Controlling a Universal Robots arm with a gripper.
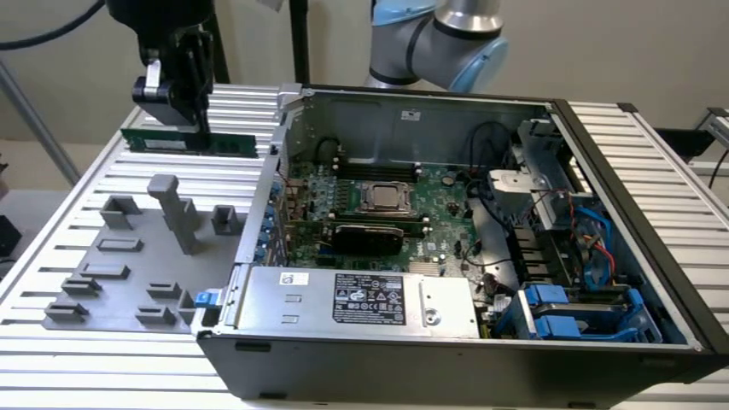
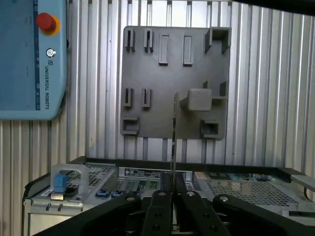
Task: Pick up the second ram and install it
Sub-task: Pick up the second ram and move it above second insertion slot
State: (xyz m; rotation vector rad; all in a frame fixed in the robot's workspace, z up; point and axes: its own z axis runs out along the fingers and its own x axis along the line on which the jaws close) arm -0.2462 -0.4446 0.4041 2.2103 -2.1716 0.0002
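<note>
the gripper is clamped on the second ram, holding the green stick on its long edge over the ribbed table. it sits just outside the open computer case, by the wall on the exterior view's left. the grey holder tray with its upright posts lies near it. in the wrist view the stick shows edge-on between the closed fingers, with a control pendant beside the tray. the case wall stands between the stick and the motherboard.
</note>
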